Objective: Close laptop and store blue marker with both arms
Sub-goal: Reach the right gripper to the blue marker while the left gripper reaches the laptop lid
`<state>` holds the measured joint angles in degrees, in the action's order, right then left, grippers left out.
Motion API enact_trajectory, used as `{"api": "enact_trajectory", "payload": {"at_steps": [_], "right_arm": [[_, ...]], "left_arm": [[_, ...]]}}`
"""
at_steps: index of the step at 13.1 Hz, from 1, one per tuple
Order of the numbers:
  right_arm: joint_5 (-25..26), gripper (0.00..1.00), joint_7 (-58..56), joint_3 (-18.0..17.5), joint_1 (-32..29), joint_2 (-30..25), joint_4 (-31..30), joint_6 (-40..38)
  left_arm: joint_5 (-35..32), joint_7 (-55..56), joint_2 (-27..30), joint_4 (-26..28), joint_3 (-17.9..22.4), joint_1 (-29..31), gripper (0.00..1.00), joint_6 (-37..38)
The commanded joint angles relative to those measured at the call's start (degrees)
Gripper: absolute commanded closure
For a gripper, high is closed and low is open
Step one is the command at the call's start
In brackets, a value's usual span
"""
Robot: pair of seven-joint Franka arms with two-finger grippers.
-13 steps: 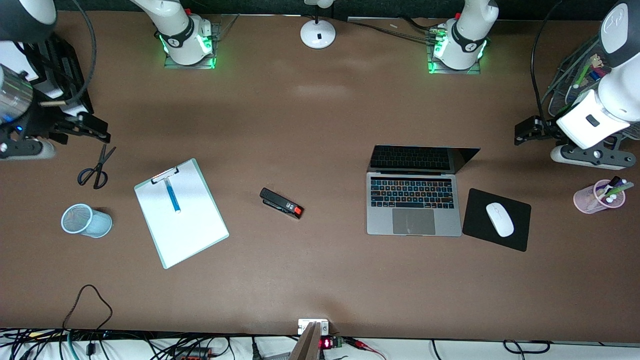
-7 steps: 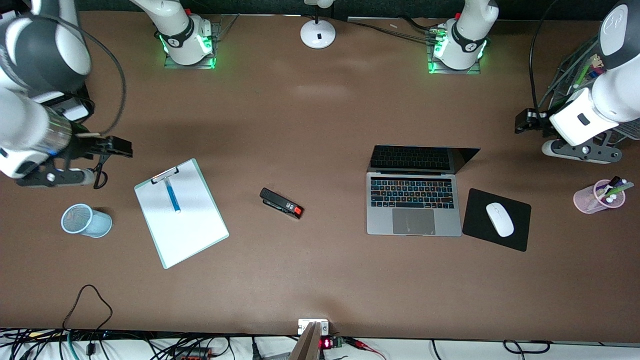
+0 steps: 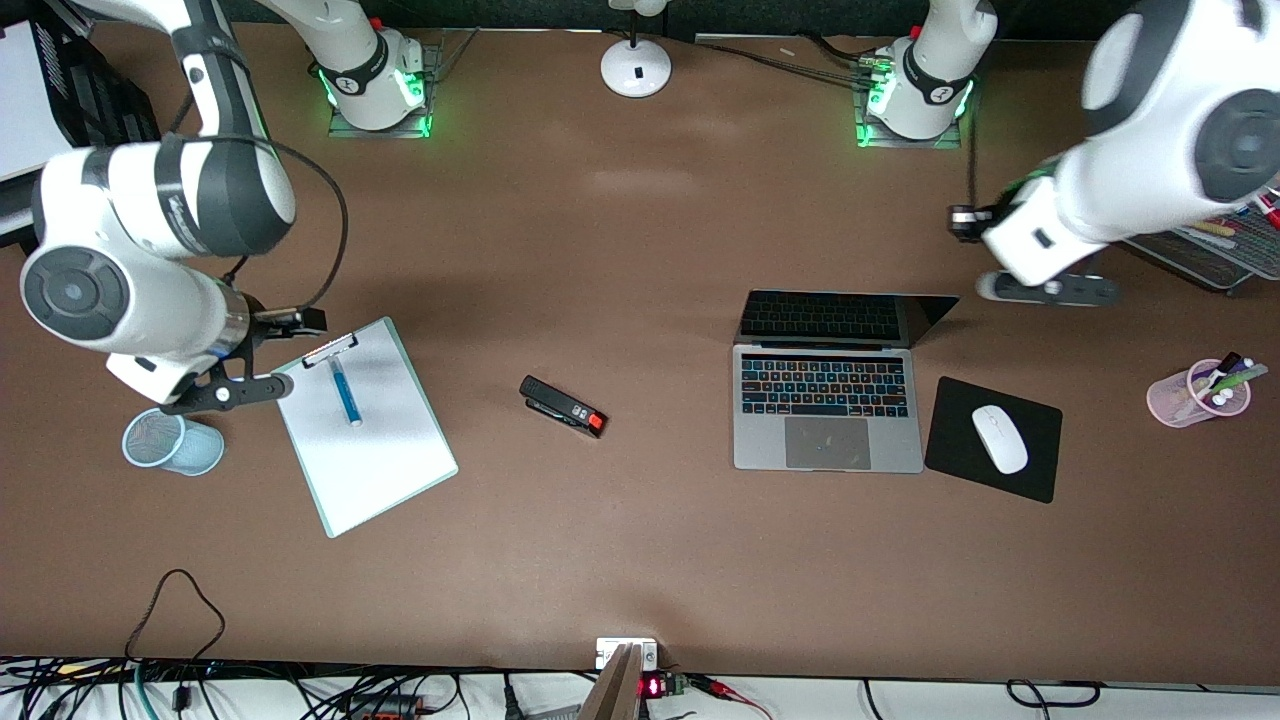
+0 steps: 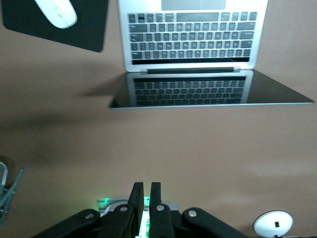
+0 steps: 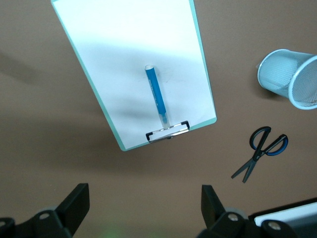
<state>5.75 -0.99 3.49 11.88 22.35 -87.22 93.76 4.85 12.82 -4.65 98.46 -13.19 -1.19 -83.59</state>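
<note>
The silver-grey laptop (image 3: 828, 400) stands open with its keys lit; it also shows in the left wrist view (image 4: 188, 49). The blue marker (image 3: 344, 390) lies on a white clipboard (image 3: 380, 450), its tip by the clip; the right wrist view shows both, the marker (image 5: 157, 96) on the clipboard (image 5: 124, 59). My right gripper (image 3: 228, 392) hangs over the table at the clipboard's edge, by the mesh cup; it is open and empty (image 5: 143, 191). My left gripper (image 3: 1045, 290) hangs over bare table by the laptop's screen corner, part open and empty (image 4: 145, 184).
A pale blue mesh cup (image 3: 170, 440) stands beside the clipboard. Scissors (image 5: 260, 151) lie near it. A black stapler (image 3: 563, 406) is mid-table. A white mouse (image 3: 999, 439) sits on a black pad (image 3: 950, 440). A pink pen cup (image 3: 1190, 395) stands at the left arm's end.
Both arms have swung in from the table's ends: the right gripper to the clipboard's edge, the left gripper toward the laptop's screen. Nothing on the table has moved.
</note>
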Motion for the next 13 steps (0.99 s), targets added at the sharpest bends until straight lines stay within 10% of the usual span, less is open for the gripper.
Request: {"api": "enact_trajectory", "payload": {"at_steps": [1, 13], "right_arm": [[0.76, 0.00, -1.29, -0.06, -0.63, -0.55, -2.41, 3.60], [-5.13, 0.00, -17.02, 0.02, -4.41, -3.72, -21.85, 30.16]], "left_arm": [[0.69, 5.00, 0.60, 3.82, -4.55, 0.22, 0.88, -4.19], [0.52, 8.09, 2.98, 24.05, -9.31, 0.13, 1.00, -28.36]]}}
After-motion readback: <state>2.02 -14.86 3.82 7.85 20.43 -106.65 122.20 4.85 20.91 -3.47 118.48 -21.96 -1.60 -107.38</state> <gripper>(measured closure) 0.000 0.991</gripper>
